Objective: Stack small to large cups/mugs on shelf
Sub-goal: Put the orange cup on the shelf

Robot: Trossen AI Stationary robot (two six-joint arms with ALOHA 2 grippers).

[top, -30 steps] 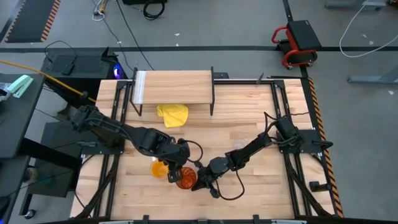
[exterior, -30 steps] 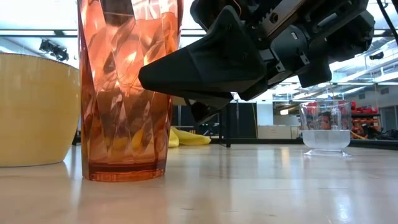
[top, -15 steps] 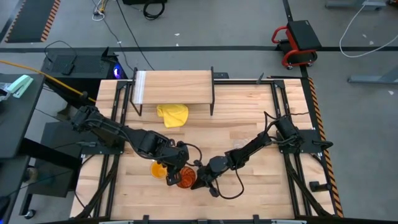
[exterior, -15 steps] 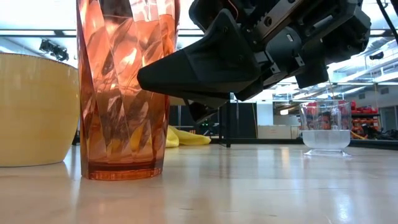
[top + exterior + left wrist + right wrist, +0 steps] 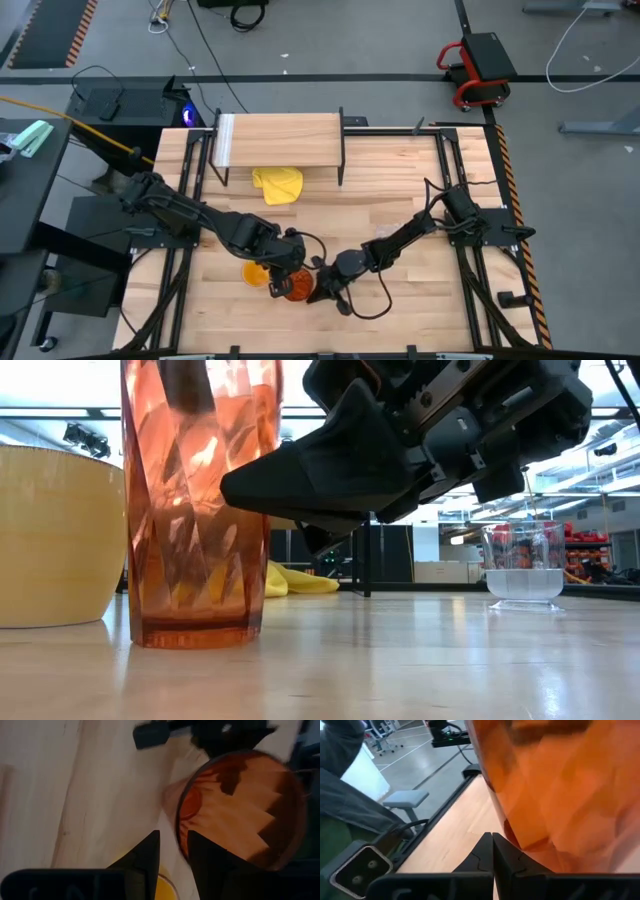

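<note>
1. The left gripper point(image 5: 172, 837) has come down onto the tumbler point(image 5: 297, 289). A dark finger now shows inside the top of the glass in the low view, deeper than a moment ago
2. Its fingers stand partly open and straddle the tumbler's wall, one inside the rim and one outside. There is a gap on either side, so nothing is clamped yet
3. The right gripper point(image 5: 492, 836) has not moved. Its fingers are pressed together and hold nothing, with the tip right beside the tumbler's wall on the side away from the mug point(image 5: 258, 272), apparently bracing it
4. The tumbler stands upright on the desk point(image 5: 400, 300). Its top seems to have shifted slightly away from the right gripper, though its base has stayed where it was
5. The mug sits just beside the tumbler, on the left arm's side
6. The small clear cup point(image 5: 522, 565) stands well apart from the tumbler, past the right gripper
7. The shelf point(image 5: 280, 140) is far from the tumbler, across the desk, and its top is bare. The yellow cloth point(image 5: 278, 185) lies between the two, under the shelf's front edge
8. The task looks to be at its start, with a rim grasp on the largest vessel set up but not closed. Squeezing the wall comes next, and the shut right fingers should back off before any lift so they don't tip the glass
</note>
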